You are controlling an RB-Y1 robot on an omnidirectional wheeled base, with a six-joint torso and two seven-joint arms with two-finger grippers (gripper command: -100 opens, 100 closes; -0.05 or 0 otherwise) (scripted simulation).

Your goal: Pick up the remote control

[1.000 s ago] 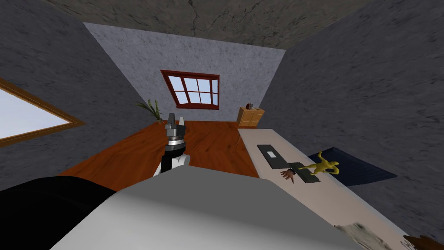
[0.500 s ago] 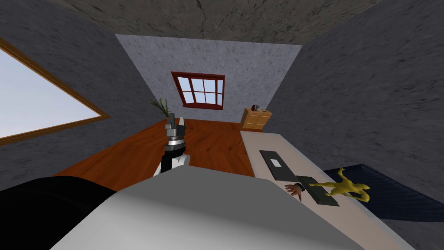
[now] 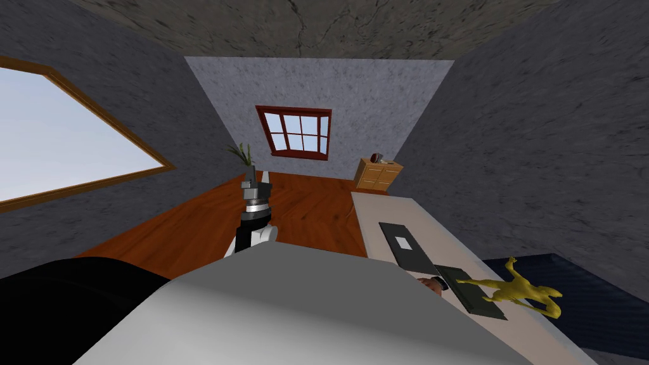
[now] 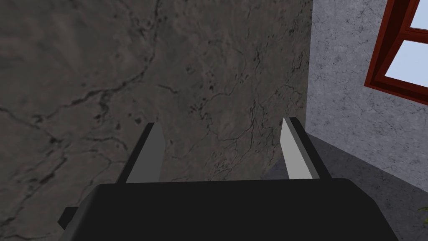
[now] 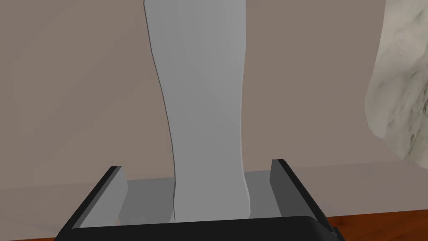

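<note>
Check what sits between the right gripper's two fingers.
A long light grey remote lies lengthwise between the open fingers of the right gripper, on the beige table, with a gap at each side. The right wrist view shows it.

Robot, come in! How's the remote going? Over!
Left gripper open, raised. Right gripper open, straddling long light grey remote control on beige tabletop, not gripping. Marbled white lump nearby, not in the way.

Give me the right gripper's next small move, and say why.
Probably shut the right gripper on the remote: the long grey remote lies on the table between the open fingers, with a gap at each side. How high the tips hang is unclear.
</note>
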